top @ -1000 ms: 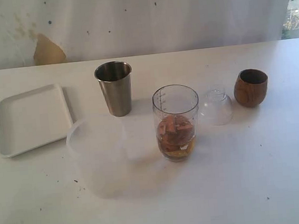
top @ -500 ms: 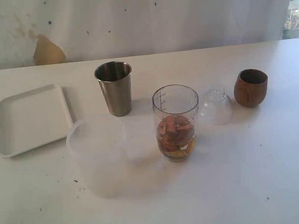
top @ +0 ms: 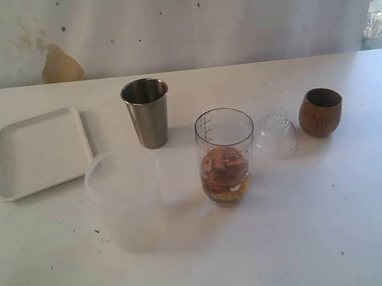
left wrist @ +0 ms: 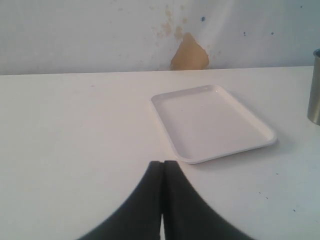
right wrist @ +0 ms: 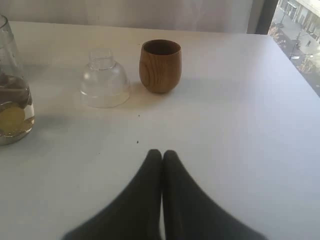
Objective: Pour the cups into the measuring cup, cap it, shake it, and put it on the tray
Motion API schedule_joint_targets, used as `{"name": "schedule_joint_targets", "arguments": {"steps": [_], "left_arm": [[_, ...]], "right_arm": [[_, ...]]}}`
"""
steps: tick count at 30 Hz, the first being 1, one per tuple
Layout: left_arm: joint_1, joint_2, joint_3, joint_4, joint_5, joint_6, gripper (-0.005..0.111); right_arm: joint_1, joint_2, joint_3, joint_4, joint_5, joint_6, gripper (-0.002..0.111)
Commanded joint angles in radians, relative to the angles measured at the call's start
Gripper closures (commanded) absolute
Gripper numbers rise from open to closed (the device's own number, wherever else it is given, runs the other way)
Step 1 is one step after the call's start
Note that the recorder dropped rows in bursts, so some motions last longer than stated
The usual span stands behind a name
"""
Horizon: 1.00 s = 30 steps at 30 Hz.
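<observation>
Left gripper and right gripper are both clenched on nothing. Nearest, lower left of centre, stands a frosted cup; the measuring cup, holding brown pieces, at centre; clear cap and wooden cup right; tray far left; steel tumbler upper centre.
</observation>
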Motion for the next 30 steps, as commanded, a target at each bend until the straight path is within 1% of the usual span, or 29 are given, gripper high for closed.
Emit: {"name": "schedule_joint_targets", "arguments": {"steps": [1, 4, 6, 12, 13, 15, 16, 18, 21, 24, 26, 27, 29, 30], "left_arm": [[0.000, -0.004, 0.005, -0.005, -0.006, 0.000, 0.107], [0.000, -0.004, 0.005, -0.005, -0.006, 0.000, 0.107], [0.000, -0.004, 0.005, -0.005, -0.006, 0.000, 0.107], [0.000, -0.004, 0.005, -0.005, -0.006, 0.000, 0.107], [0.000, -0.004, 0.005, -0.005, -0.006, 0.000, 0.107], [0.000, -0.004, 0.005, -0.005, -0.006, 0.000, 0.107], [0.000, -0.004, 0.005, -0.005, -0.006, 0.000, 0.107], [0.000, -0.004, 0.005, -0.005, -0.006, 0.000, 0.107], [0.000, -0.004, 0.005, -0.005, -0.006, 0.000, 0.107], [0.000, -0.004, 0.005, -0.005, -0.006, 0.000, 0.107], [0.000, -0.004, 0.005, -0.005, -0.006, 0.000, 0.107], [0.000, -0.004, 0.005, -0.005, -0.006, 0.000, 0.107], [0.000, -0.004, 0.005, -0.005, -0.006, 0.000, 0.107], [0.000, -0.004, 0.005, -0.005, -0.006, 0.000, 0.107]], "right_arm": [[0.000, -0.003, 0.006, -0.051, -0.011, -0.026, 0.108], [0.000, -0.003, 0.006, -0.043, -0.008, -0.020, 0.108], [0.000, -0.003, 0.006, -0.067, -0.049, -0.020, 0.108], [0.000, -0.003, 0.006, -0.059, -0.384, -0.014, 0.108], [0.000, -0.003, 0.006, -0.059, -0.480, -0.014, 0.108], [0.000, -0.003, 0.006, -0.050, -0.622, 0.062, 0.108], [0.000, -0.003, 0.006, -0.047, -0.690, 0.194, 0.108], [0.000, -0.003, 0.006, -0.047, -0.761, 0.344, 0.108], [0.000, 0.005, 0.006, -0.083, -0.855, 0.379, 0.108], [0.000, 0.047, -0.014, -0.097, -0.869, 0.381, 0.108], [0.000, 0.105, -0.054, -0.097, -0.842, 0.396, 0.104], [0.000, 0.144, -0.081, -0.097, -0.818, 0.396, 0.098], [0.000, 0.222, -0.126, -0.134, -0.809, 0.396, 0.081], [0.000, 0.269, -0.152, -0.170, -0.809, 0.408, 0.069]]}}
